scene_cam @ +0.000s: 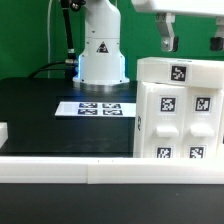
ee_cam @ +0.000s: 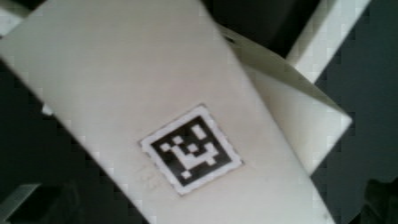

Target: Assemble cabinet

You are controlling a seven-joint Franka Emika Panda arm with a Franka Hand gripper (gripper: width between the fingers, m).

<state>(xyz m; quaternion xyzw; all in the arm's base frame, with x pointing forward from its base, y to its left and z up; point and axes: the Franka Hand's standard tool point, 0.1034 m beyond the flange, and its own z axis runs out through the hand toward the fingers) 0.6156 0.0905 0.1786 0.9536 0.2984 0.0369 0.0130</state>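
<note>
The cabinet is a large white hollow box with several black-and-white tags on its panels. It stands on the black table at the exterior view's right. My gripper hangs just above its top, with both fingers wide apart and nothing between them. In the wrist view a white cabinet panel with one tag fills the picture, very close and slanted. My fingertips show in the bottom corners there.
The marker board lies flat on the black table in front of the robot base. A long white rail runs along the table's near edge. A small white piece shows at the exterior view's left edge.
</note>
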